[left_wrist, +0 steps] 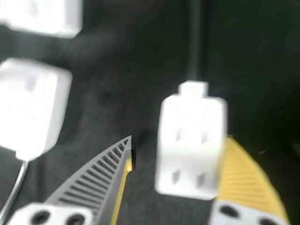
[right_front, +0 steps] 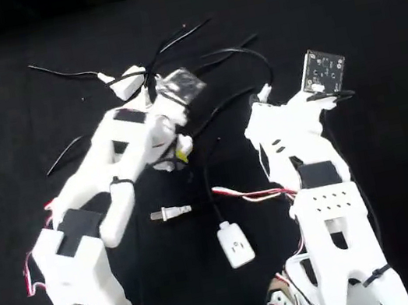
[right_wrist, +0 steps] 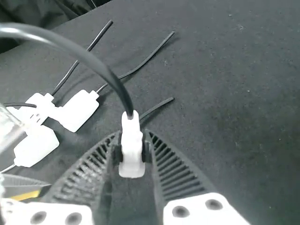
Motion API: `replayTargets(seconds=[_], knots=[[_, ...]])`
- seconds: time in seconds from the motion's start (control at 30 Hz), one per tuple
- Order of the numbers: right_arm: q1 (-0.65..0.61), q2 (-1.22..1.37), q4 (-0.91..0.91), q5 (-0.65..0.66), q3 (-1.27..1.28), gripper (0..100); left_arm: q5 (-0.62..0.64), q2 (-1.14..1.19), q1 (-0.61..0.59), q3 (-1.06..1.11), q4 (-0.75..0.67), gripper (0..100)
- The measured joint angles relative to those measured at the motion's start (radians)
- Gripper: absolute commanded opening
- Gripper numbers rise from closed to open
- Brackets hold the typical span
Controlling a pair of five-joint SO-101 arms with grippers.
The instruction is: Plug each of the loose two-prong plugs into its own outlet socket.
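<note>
The right jaws are clamped on a white plastic two-prong plug [right_wrist: 130,150]. The left jaws stand apart around a white plastic outlet socket [left_wrist: 190,140].

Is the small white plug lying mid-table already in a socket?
No, the white two-prong plug lies alone, its metal prongs bare.
</note>
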Motion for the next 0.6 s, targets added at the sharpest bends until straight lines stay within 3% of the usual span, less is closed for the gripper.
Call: replayTargets(seconds=[0.3,0.6], knots=[[0.000,0.000,0.000,0.000,0.000,1.2,0.020,-0.173,-0.051,-0.009,0.209,35],[-0.137,0.000,-0.038,0.130,0.000,1.2,0.276,-0.483,-0.264,0.137,0.259,33]])
